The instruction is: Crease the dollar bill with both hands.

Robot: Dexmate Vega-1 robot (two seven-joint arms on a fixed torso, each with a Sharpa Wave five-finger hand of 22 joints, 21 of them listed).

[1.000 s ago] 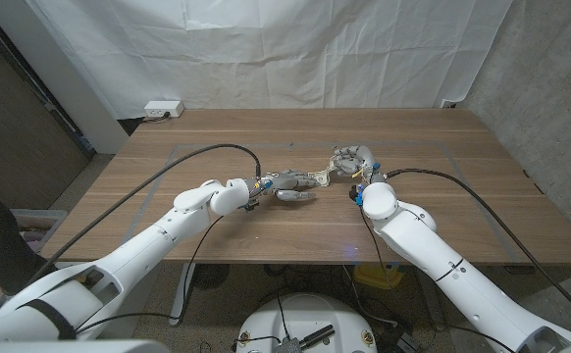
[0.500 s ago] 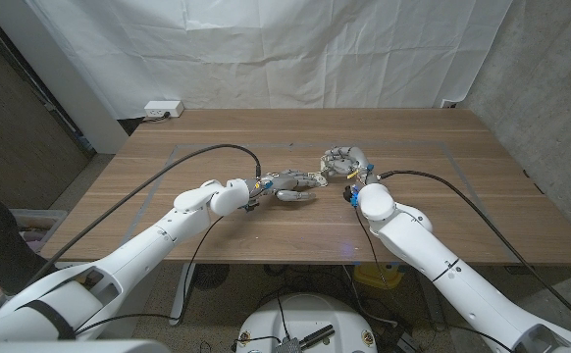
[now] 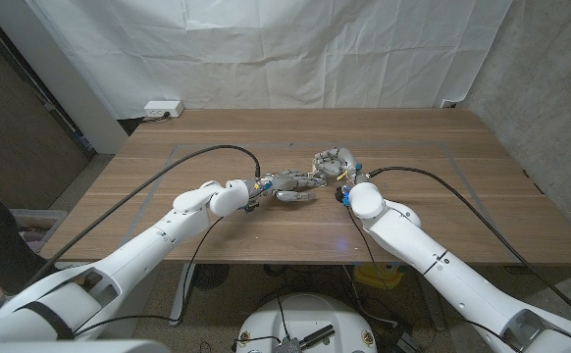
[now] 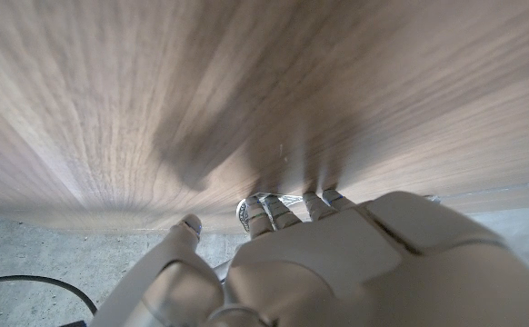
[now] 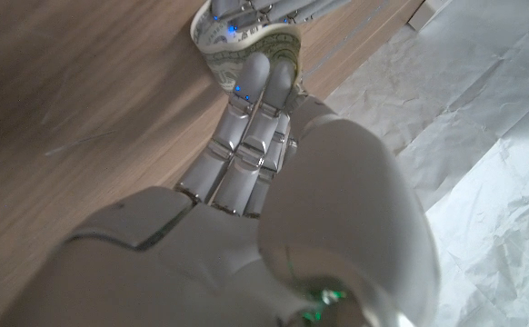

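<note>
Left hand (image 3: 290, 185) sits just left of frame centre in the head view, fingers reaching right toward the other hand, fingertips at the near end of the small green-and-white paper dollar bill (image 3: 317, 176). From the head view it looks open, not pinched on that end, and the bill is tiny there; the left wrist view gives only a sliver of printed paper past the left hand (image 4: 337, 263). Right hand (image 3: 333, 163) is just right of centre, fingers curled down over the other end of the bill. In the right wrist view the right hand (image 5: 246, 136) has its fingers together with tips pressed on the dollar bill (image 5: 246, 45), which bows up in a curl between them and other fingers coming from the opposite side.

Key relation: the bill lies between the two hands, at frame centre on the brown wooden table (image 3: 462, 196), long axis roughly left-right, hand to hand. Both hands are at it, neither clearly nearer. Judgement: fold is formed but still rounded; next move needs the two ends brought together and pressed flat.
</note>
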